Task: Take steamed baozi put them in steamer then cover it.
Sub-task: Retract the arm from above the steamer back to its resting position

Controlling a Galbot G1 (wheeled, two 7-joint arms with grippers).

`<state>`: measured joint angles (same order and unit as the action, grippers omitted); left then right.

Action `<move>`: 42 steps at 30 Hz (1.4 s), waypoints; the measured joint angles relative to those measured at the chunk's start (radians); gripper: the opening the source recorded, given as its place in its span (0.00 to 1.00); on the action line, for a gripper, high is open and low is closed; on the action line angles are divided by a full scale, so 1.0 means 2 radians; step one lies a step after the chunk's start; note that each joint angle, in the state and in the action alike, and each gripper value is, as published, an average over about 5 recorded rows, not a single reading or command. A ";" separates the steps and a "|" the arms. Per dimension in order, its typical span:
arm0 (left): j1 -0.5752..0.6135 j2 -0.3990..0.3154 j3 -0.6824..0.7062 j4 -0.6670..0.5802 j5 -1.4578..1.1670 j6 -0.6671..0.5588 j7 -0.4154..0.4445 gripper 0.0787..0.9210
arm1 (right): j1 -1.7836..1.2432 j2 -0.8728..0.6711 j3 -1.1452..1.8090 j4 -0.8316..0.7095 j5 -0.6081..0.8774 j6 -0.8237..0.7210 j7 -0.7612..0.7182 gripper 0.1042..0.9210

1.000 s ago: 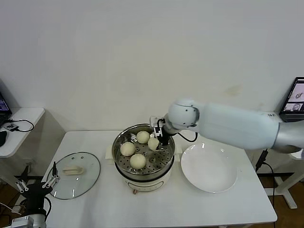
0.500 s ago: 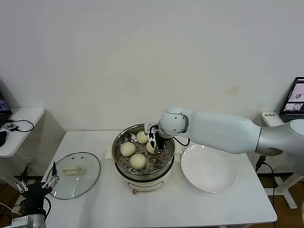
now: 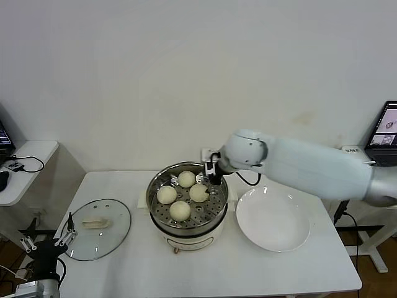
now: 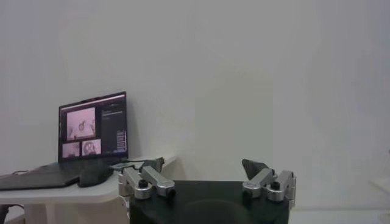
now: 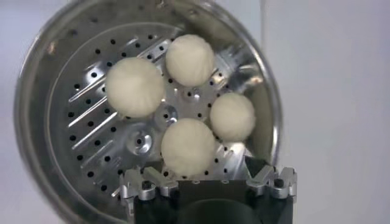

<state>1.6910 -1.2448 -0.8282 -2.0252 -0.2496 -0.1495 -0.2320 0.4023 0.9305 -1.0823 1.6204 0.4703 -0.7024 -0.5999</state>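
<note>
- Buns: four in all, cream-white, lying on the perforated tray inside the steamer (image 3: 187,202) at the centre of the head view – one at the back (image 3: 187,179), one at the left (image 3: 166,194), one at the front (image 3: 180,211), one at the right (image 3: 198,192).
- Same four seen from the right wrist camera, clustered near the middle of the tray, none gripped: (image 5: 134,87), (image 5: 190,59), (image 5: 232,116), (image 5: 187,146).
- Right gripper (image 3: 213,173) poised over the back right rim of the steamer, fingers spread, grasping nothing; nearest bun just below and apart from it. Fingertips (image 5: 263,176) spread wide at the bottom edge of the wrist view.
- Lid (image 3: 97,228) flat on the white table (image 3: 205,273), lower left of the head view, handle up, well apart from the steamer.
- White plate (image 3: 273,219) bare, just right of the steamer.
- Left gripper (image 3: 48,243) parked at the lower left corner beside the table edge, near the lid, fingers spread, grasping nothing; also in its own wrist view (image 4: 208,176), with a laptop (image 4: 92,137) behind.
</note>
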 measured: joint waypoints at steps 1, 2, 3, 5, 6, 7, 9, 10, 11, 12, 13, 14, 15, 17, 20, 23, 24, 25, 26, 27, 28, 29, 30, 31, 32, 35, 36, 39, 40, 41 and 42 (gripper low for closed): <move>-0.001 0.001 0.000 0.001 0.000 0.000 -0.001 0.88 | -0.008 -0.013 0.010 0.010 0.006 0.004 0.016 0.88; -0.001 0.002 0.001 0.002 0.000 0.001 -0.002 0.88 | -0.018 -0.027 0.022 0.021 0.011 0.009 0.034 0.88; -0.001 0.003 0.002 0.003 0.000 0.001 -0.004 0.88 | -0.031 -0.041 0.037 0.032 0.015 0.016 0.051 0.88; -0.003 0.005 0.003 0.004 0.000 0.003 -0.007 0.88 | -0.065 -0.071 0.072 0.054 0.019 0.031 0.086 0.88; -0.003 0.006 0.004 0.004 0.001 0.005 -0.008 0.88 | -0.087 -0.086 0.093 0.064 0.019 0.041 0.102 0.88; -0.004 0.007 0.006 0.005 0.001 0.007 -0.009 0.88 | -0.110 -0.100 0.115 0.074 0.018 0.052 0.118 0.88; -0.007 0.008 0.008 0.008 0.003 0.010 -0.012 0.88 | -0.167 -0.124 0.168 0.093 0.012 0.078 0.146 0.88; -0.008 0.009 0.009 0.009 0.005 0.012 -0.012 0.88 | -0.198 -0.133 0.198 0.100 0.007 0.093 0.158 0.88; -0.010 0.010 0.010 0.011 0.008 0.013 -0.012 0.88 | -0.231 -0.140 0.230 0.107 0.001 0.108 0.169 0.88; -0.012 0.011 0.012 0.012 0.011 0.014 -0.012 0.88 | -0.265 -0.146 0.264 0.113 -0.007 0.125 0.179 0.88; -0.014 0.012 0.013 0.015 0.015 0.015 -0.012 0.88 | -0.298 -0.148 0.297 0.117 -0.014 0.143 0.188 0.88; -0.016 0.013 0.014 0.017 0.021 0.016 -0.012 0.88 | -0.332 -0.149 0.331 0.121 -0.023 0.162 0.197 0.88; -0.017 0.014 0.015 0.020 0.027 0.016 -0.011 0.88 | -0.365 -0.147 0.364 0.124 -0.031 0.180 0.204 0.88; -0.021 0.017 0.016 0.026 0.044 0.017 -0.010 0.88 | -0.432 -0.136 0.431 0.128 -0.048 0.218 0.215 0.88; -0.028 0.021 0.017 0.039 0.080 0.016 -0.007 0.88 | -0.531 -0.104 0.528 0.129 -0.073 0.272 0.224 0.88; -0.033 0.028 0.017 0.055 0.132 0.013 -0.004 0.88 | -0.626 -0.063 0.618 0.125 -0.095 0.319 0.227 0.88; -0.035 0.031 0.016 0.061 0.152 0.011 -0.004 0.88 | -0.655 -0.048 0.645 0.123 -0.102 0.334 0.228 0.88; -0.036 0.033 0.015 0.067 0.175 0.009 -0.004 0.88 | -0.683 -0.034 0.671 0.121 -0.107 0.348 0.228 0.88; -0.037 0.036 0.014 0.073 0.200 0.008 -0.004 0.88 | -0.710 -0.019 0.696 0.118 -0.113 0.361 0.229 0.88; -0.038 0.039 0.013 0.079 0.226 0.006 -0.003 0.88 | -0.736 -0.005 0.718 0.116 -0.118 0.374 0.229 0.88; -0.038 0.042 0.012 0.085 0.253 0.004 -0.003 0.88 | -0.761 0.008 0.740 0.113 -0.122 0.386 0.230 0.88; -0.038 0.045 0.011 0.091 0.282 0.003 -0.002 0.88 | -0.784 0.020 0.759 0.110 -0.127 0.398 0.231 0.88; -0.037 0.048 0.011 0.096 0.311 0.002 0.000 0.88 | -0.805 0.031 0.777 0.107 -0.132 0.410 0.232 0.88; -0.036 0.050 0.010 0.102 0.340 0.001 0.001 0.88 | -0.825 0.041 0.794 0.104 -0.137 0.420 0.234 0.88; -0.035 0.053 0.010 0.107 0.368 0.000 0.003 0.88 | -0.843 0.050 0.809 0.102 -0.142 0.430 0.235 0.88; -0.032 0.058 0.011 0.123 0.452 -0.001 0.006 0.88 | -0.884 0.074 0.849 0.094 -0.154 0.456 0.240 0.88; -0.032 0.060 0.011 0.128 0.479 -0.002 0.007 0.88 | -0.893 0.082 0.860 0.092 -0.158 0.464 0.242 0.88; -0.035 0.065 0.015 0.144 0.554 -0.003 0.010 0.88 | -0.913 0.101 0.884 0.086 -0.167 0.483 0.246 0.88; -0.038 0.067 0.017 0.150 0.576 -0.003 0.011 0.88 | -0.918 0.107 0.890 0.084 -0.170 0.488 0.247 0.88; -0.040 0.069 0.019 0.156 0.596 -0.003 0.013 0.88 | -0.923 0.112 0.895 0.082 -0.173 0.493 0.248 0.88; -0.044 0.071 0.022 0.162 0.614 -0.004 0.015 0.88 | -0.927 0.117 0.900 0.080 -0.176 0.498 0.249 0.88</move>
<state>1.6028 -1.1021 -0.7852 -1.7019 0.9775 -0.1566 -0.2027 -1.4513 1.1650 0.7170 1.7811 0.1178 0.2935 -0.1017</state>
